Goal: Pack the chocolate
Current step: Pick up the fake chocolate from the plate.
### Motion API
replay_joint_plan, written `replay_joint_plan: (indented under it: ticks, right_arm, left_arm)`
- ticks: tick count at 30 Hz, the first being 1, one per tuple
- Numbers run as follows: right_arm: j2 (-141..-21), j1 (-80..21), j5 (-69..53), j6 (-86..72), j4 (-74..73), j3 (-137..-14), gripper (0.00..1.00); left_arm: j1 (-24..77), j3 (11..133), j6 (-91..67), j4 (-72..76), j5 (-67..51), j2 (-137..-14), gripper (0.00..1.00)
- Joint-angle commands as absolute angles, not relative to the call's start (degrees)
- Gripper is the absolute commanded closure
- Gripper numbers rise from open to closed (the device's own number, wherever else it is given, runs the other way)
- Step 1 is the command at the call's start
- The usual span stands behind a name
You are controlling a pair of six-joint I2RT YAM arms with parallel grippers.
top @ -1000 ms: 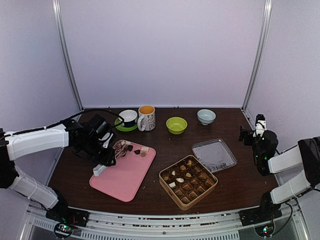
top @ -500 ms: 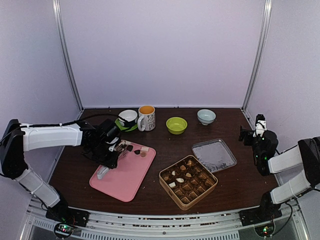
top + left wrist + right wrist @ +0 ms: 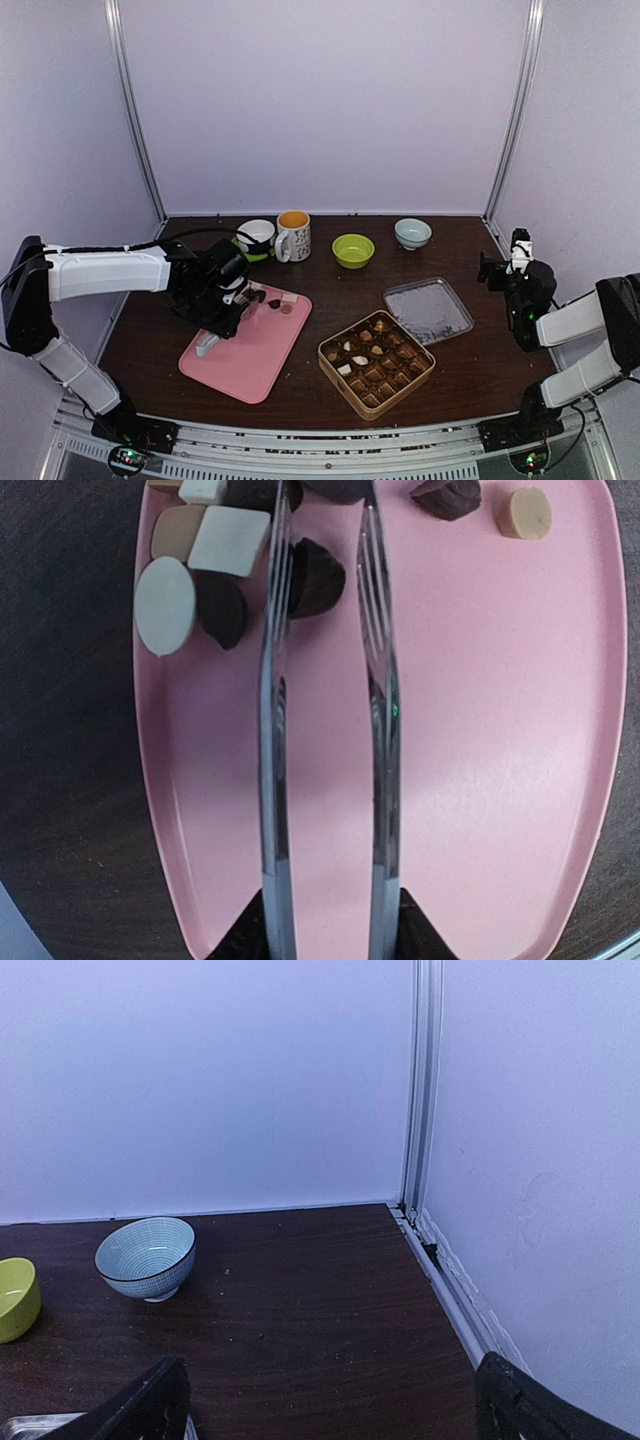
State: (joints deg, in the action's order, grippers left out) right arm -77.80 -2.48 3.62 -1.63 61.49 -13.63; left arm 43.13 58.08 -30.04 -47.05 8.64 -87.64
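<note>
Clamped on tongs (image 3: 273, 780) with left gripper (image 3: 330, 938); right gripper (image 3: 330, 1405) splayed wide. Straddle dark chocolate (image 3: 318, 575) squarely; squeeze gently; lift straight.

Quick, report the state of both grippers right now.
Left gripper: closed on the metal tongs.
Right gripper: open, holding nothing.

metal tongs (image 3: 275, 780) extend over the pink tray (image 3: 480, 780); one dark chocolate piece (image 3: 318, 575) lies between the blades, other pieces (image 3: 200, 570) cluster nearby.
</note>
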Motion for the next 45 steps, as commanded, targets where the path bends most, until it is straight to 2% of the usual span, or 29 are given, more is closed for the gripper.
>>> replay_joint_plan:
  ticks: [1,9,16,20,33,45]
  right_arm:
    - [-77.90,-2.37,3.34,-1.32,62.23,-14.49,0.00]
    - [-77.87,-2.37,3.33,-1.32,62.23,-14.45,0.00]
    - [-77.87,-2.37,3.34,-1.32,62.23,-14.42,0.00]
    - [-77.89,-2.37,3.33,-1.27,62.23,-14.42,0.00]
    - [-77.91,-2.40,3.30,-1.32,62.23,-14.47,0.00]
    - [-77.92,-2.37,3.34,-1.34,62.23,-14.49,0.00]
  left_arm:
    - [43.25,58.39,-31.52,-47.43,9.74,-87.36,0.64]
    - [43.59,57.10,-32.65,-48.51,11.65,-87.33,0.64]
    - [44.40,58.00,-32.72,-50.26,11.68,-86.55,0.75]
    - [45.39,58.22,-31.99,-50.60,9.48,-84.41,0.77]
    - [57.99,59.65,-29.24,-47.97,1.96,-72.71,0.79]
    - [67.45,59.25,-28.26,-36.00,-3.59,-74.82,0.78]
